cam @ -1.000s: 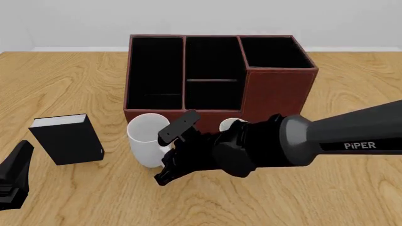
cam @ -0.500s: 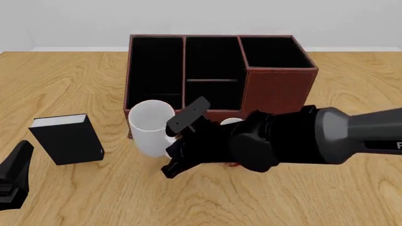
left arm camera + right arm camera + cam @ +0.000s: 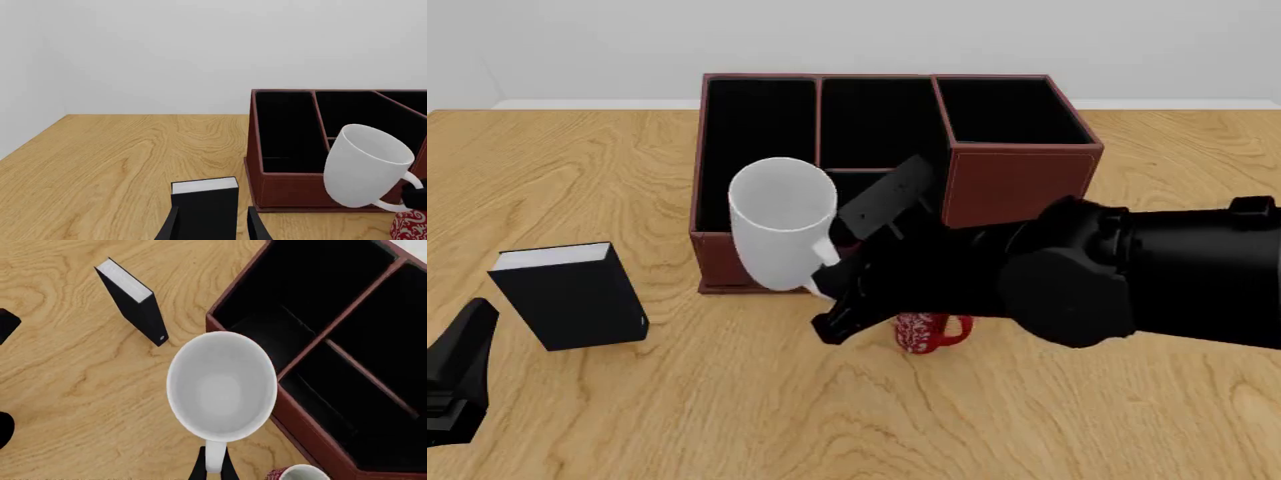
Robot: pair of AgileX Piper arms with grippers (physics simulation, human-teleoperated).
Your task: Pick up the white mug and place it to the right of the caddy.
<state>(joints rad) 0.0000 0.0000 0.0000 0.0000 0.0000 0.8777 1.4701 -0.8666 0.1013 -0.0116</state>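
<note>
The white mug (image 3: 781, 225) hangs tilted in the air before the caddy's (image 3: 1014, 190) front left part. My right gripper (image 3: 831, 278) is shut on its loop handle. Seen from the right wrist, the mug (image 3: 220, 387) opens toward the camera, its handle pinched in the gripper (image 3: 213, 471), beside the caddy's wall (image 3: 300, 425). From the left wrist, the mug (image 3: 367, 167) floats in front of the caddy (image 3: 287, 190). My left gripper (image 3: 454, 385) rests low at the near left, open and holding nothing, its fingers (image 3: 170, 227) apart.
A red mug with white swirls (image 3: 928, 330) stands on the table just under my right gripper, in front of the caddy. A small black book (image 3: 567, 295) stands upright at the left, just ahead of my left gripper. Wooden tabletop stretches right of the caddy.
My right gripper has lifted the white mug off the table and carried it up and slightly right, tilting it. The red mug behind the arm now shows. The left arm stayed still.
</note>
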